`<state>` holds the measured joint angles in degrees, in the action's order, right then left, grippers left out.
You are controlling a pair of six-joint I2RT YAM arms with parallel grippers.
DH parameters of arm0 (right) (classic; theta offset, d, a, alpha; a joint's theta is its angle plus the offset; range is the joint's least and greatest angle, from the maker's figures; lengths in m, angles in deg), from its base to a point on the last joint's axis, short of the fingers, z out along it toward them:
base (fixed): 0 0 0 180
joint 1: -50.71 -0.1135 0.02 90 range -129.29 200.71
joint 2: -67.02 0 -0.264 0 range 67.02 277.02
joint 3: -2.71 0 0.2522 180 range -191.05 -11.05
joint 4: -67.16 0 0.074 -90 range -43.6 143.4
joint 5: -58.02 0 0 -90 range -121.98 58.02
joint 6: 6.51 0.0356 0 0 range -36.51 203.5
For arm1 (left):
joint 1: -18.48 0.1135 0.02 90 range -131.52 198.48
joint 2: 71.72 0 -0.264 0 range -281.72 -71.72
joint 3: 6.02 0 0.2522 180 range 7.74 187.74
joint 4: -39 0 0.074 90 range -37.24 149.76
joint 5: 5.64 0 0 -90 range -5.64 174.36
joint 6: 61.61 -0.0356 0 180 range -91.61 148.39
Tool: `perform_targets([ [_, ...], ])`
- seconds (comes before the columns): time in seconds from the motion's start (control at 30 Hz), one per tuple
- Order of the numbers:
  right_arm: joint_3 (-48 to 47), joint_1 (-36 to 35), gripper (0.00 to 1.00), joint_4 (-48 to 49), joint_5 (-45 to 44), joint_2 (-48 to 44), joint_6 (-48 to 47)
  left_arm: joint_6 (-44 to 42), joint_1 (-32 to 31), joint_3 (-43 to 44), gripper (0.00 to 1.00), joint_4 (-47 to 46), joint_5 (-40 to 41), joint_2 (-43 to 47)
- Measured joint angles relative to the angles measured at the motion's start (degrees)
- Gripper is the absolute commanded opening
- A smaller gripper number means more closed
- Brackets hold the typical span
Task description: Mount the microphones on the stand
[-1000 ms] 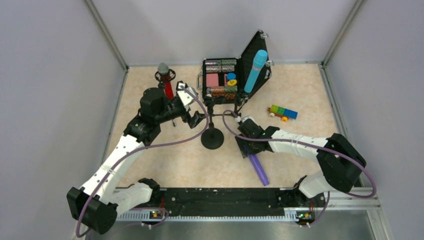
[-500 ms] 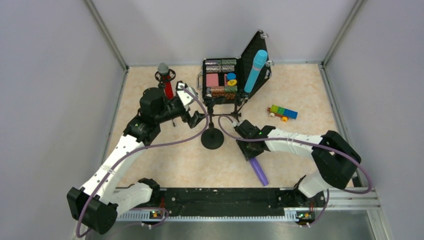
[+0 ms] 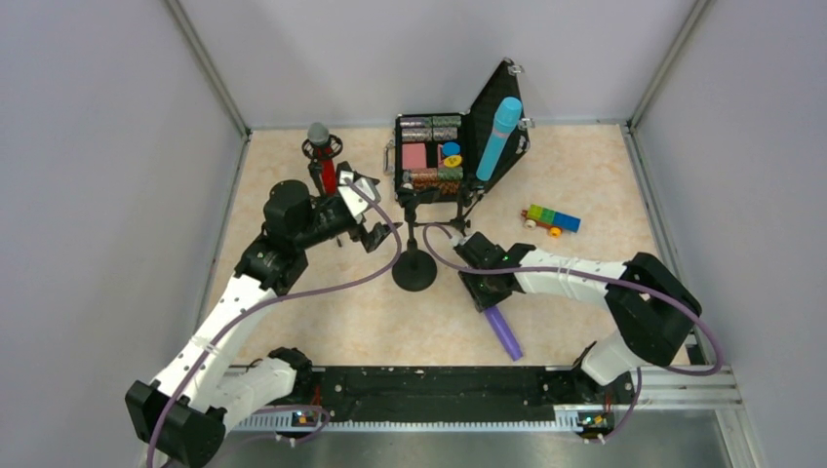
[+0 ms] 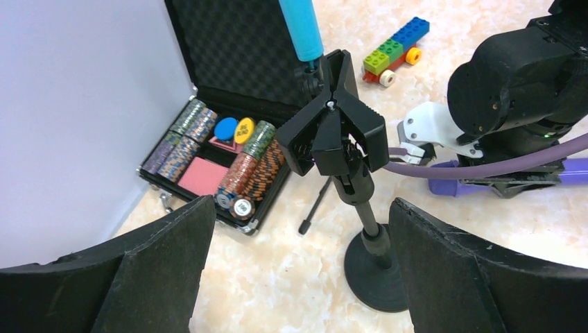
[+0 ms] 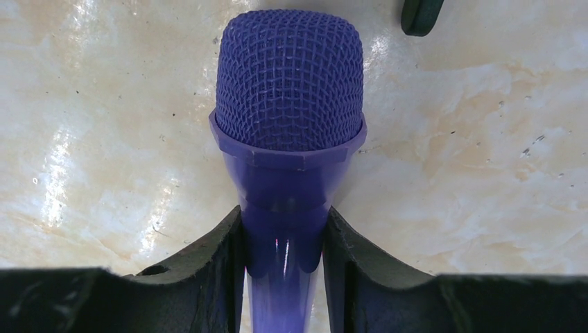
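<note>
Our right claw (image 5: 281, 244), arm stretched low, pinches the glossy purple microphone (image 5: 289, 76) below its mesh head. Our left claw (image 4: 299, 220) gapes.

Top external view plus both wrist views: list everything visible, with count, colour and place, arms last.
purple microphone: one, purple, lying on the table, near centre
light blue microphone: one, light blue, clipped on the stand, against the case lid
red microphone: one, glittery red, grey head, upright, far left
stand: one, black, round base at centre
case: one, black, open, far centre
poker chips: many, mixed colours, in the case
toy-brick car: one, multicoloured, far right
table: one, beige marble
left tool: open, facing the stand
right tool: shut on the purple microphone
</note>
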<state>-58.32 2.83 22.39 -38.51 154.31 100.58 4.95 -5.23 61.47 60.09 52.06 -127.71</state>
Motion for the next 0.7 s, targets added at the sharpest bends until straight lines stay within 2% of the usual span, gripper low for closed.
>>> perform_targets([
  [0.27,0.79,0.0,0.0,1.88,-0.2,-4.79,-1.27,-2.08,0.0,-3.45,0.99,-5.11,1.14,4.46],
  [0.7,2.27,0.0,0.0,8.66,-1.86,-18.97,-5.99,-2.95,0.0,-3.74,0.99,-6.91,5.2,4.59],
])
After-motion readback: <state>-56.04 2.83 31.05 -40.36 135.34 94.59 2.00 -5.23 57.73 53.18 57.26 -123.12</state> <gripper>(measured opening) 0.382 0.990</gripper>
